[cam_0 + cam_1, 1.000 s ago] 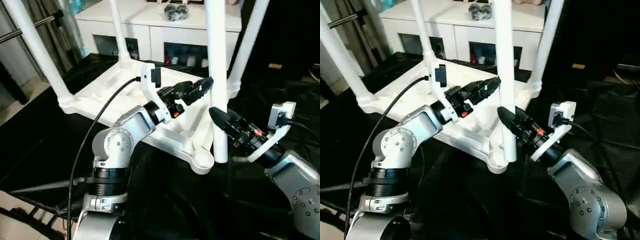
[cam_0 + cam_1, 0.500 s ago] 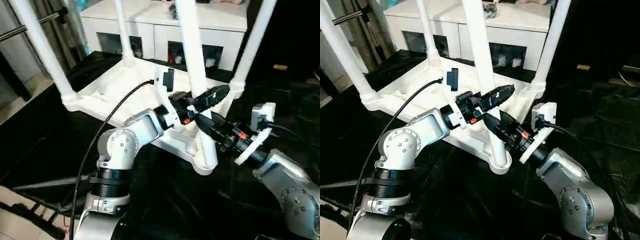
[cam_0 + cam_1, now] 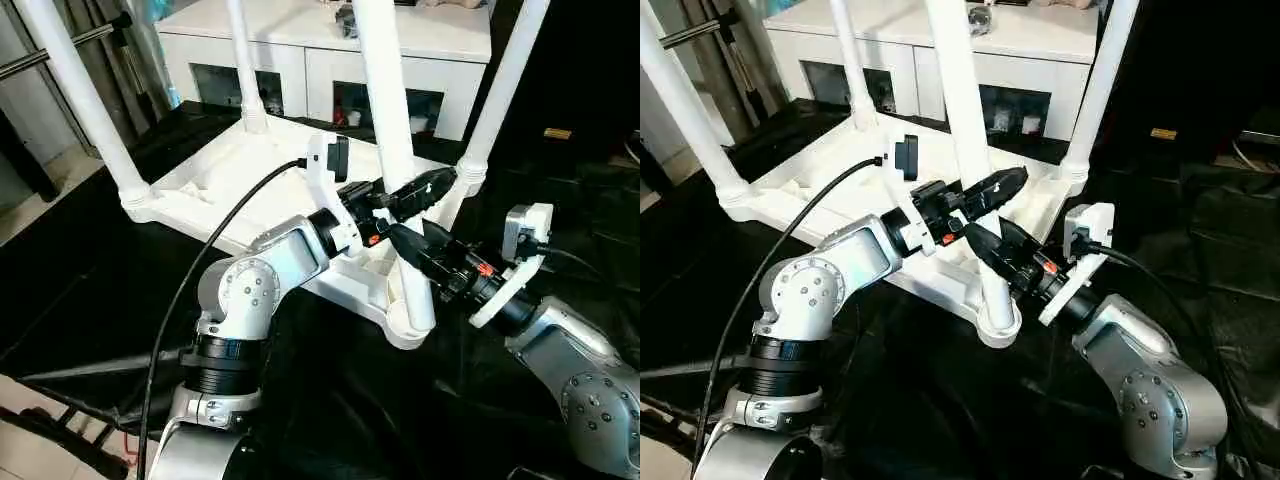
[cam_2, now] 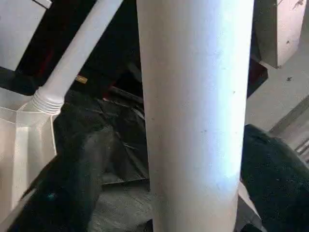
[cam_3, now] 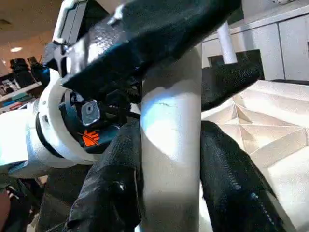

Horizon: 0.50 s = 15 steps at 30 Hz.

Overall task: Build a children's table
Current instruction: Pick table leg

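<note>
- The right gripper (image 3: 985,243) is clamping its jaws on the near leg (image 3: 962,130), one black finger (image 5: 227,179) pressing on each side of the white tube, low on the tube and just above the corner socket (image 3: 997,326).
- The left gripper (image 3: 432,187) is straddling the same leg just above the right one, with its jaws spread wide and a dark finger (image 4: 72,183) standing off each side of the tube; I cannot tell whether either finger is touching it.
- The leg is leaning a little away from upright, with its foot sitting in the socket at the near corner of the upturned tabletop (image 3: 215,180).
- The tabletop is lying ribbed side up on a black cloth (image 3: 80,290), and three other legs are standing in the other corner sockets, the far right leg (image 3: 498,95) rising just behind the grippers.
- A white cabinet (image 3: 300,60) is standing beyond the tabletop's far edge.
- The leg looks like a hollow plastic tube, so it is probably light and stiff, but smooth enough to slip or spin in a loose grip.
- Holding low, near the socket, is giving the best control for pressing the foot home; a grip higher up would be levering the tube sideways.
- The tabletop itself looks light enough to slide on the cloth if pushed off-axis.
</note>
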{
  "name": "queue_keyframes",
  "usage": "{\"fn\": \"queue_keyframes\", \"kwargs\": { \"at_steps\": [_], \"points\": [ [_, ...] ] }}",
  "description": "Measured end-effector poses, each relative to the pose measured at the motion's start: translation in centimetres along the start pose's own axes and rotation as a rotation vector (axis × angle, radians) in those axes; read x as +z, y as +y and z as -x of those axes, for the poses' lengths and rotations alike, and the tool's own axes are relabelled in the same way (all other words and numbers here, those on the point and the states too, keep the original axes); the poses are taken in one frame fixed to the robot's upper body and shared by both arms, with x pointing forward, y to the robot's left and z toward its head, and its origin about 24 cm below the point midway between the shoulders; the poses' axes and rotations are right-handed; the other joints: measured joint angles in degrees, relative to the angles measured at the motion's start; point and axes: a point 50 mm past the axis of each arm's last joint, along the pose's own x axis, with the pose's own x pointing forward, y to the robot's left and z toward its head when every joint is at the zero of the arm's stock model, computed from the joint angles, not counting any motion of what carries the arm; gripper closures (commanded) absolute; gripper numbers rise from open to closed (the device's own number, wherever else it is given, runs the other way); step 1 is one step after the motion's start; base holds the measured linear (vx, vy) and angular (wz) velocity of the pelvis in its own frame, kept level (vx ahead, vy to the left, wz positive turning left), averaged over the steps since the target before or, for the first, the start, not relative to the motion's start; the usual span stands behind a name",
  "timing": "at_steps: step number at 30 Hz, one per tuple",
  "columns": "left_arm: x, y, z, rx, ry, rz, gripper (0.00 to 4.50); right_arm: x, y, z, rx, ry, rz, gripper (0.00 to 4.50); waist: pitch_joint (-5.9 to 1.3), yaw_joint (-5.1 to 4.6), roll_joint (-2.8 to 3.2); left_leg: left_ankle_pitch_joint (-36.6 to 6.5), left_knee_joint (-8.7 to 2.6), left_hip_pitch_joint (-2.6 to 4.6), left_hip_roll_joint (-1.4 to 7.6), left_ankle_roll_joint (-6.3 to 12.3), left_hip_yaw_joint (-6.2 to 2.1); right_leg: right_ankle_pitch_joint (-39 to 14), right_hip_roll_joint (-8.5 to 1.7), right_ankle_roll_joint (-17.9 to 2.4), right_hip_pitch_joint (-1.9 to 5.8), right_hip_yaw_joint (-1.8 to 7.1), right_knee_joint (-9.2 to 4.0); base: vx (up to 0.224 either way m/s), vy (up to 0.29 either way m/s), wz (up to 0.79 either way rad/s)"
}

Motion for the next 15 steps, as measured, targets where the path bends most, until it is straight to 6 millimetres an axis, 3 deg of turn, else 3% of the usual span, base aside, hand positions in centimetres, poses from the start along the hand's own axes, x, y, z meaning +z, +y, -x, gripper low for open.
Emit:
{"fn": "queue_keyframes", "kwargs": {
  "at_steps": [14,15],
  "points": [
    [0.28,0.10,0.11,0.010,-0.027,0.011,1.65,0.01,0.02,-0.11,0.006,-0.007,-0.002,3.10,0.03,0.01,-0.05,0.0,0.01,0.00,0.00,0.01,0.00,0.0,0.00,0.0,0.00,0.00,0.01,0.000,0.000,0.00],
    [0.29,0.10,0.11,0.010,-0.027,0.010,1.77,-0.06,-0.03,-0.11,0.006,-0.005,-0.008,2.75,0.04,0.02,-0.06,0.0,0.01,0.00,0.00,0.02,0.00,0.0,0.00,0.0,0.00,0.00,0.01,0.000,0.000,0.00]
  ]
}}
